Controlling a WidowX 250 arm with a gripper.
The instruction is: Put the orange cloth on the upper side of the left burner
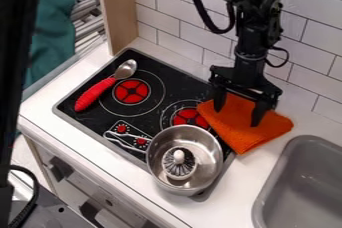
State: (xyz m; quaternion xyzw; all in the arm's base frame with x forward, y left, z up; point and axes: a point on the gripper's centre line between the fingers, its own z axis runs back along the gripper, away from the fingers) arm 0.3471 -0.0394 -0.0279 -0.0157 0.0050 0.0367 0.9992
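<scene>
Robot fingers (258,115) stood wide apart over the orange cloth (244,131), probably placed to pinch it for the left burner (131,91); it lay across the stove's (175,84) right edge and the surface (244,177).

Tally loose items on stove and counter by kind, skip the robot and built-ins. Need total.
Cloth, orange: 1
Spoon, red handle: 1
Metal pot: 1
Round brush-like tool, inside the pot: 1
Total: 4
</scene>
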